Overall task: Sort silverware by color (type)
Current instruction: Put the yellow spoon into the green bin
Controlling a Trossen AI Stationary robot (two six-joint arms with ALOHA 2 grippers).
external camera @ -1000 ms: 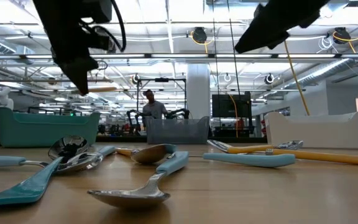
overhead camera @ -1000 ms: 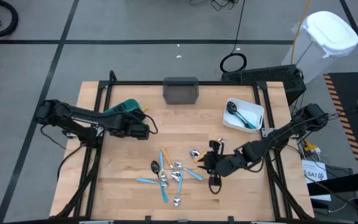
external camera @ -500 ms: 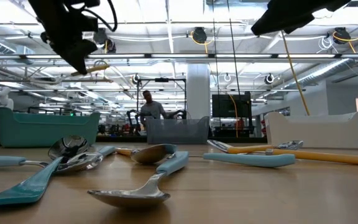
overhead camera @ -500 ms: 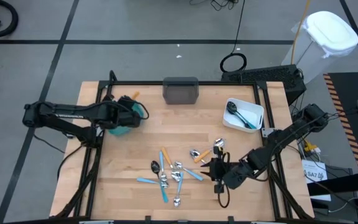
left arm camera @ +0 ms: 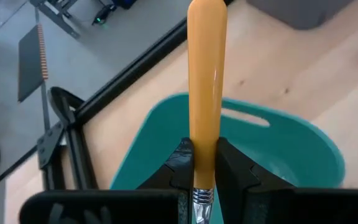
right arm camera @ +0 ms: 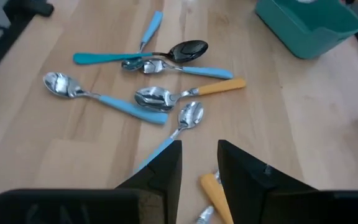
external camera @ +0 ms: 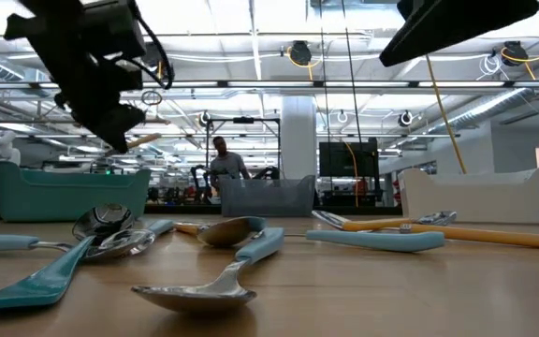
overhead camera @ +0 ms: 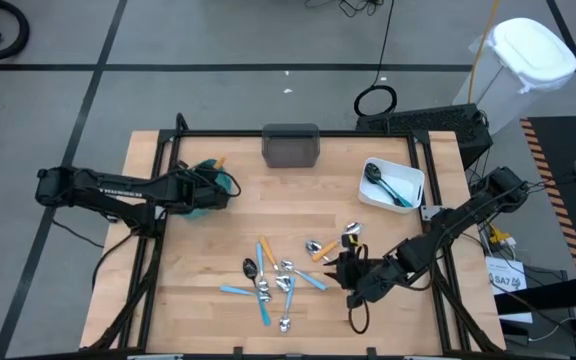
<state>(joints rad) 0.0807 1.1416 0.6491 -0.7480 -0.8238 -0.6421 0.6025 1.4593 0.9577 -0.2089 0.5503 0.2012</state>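
Left gripper clamped on an orange-handled utensil, handle sticking out past the fingers; head end hidden, so spoon or fork unclear. In the high view the left gripper sits over the teal bin at the table's left side. Wrist view shows the bin's interior directly below the handle; what shows of the floor is bare.

Grey bin at the far middle edge; contents not discernible.

White bin at far right holds a black-headed spoon and blue-handled pieces.

Right gripper hovers well above the table just right of the silverware pile, fingers parted, nothing between them. Pile lies loose on the wooden table, centre-front: blue-handled spoons, one orange-handled spoon, one black-headed spoon, some overlapping. Another orange handle lies below the right fingertips
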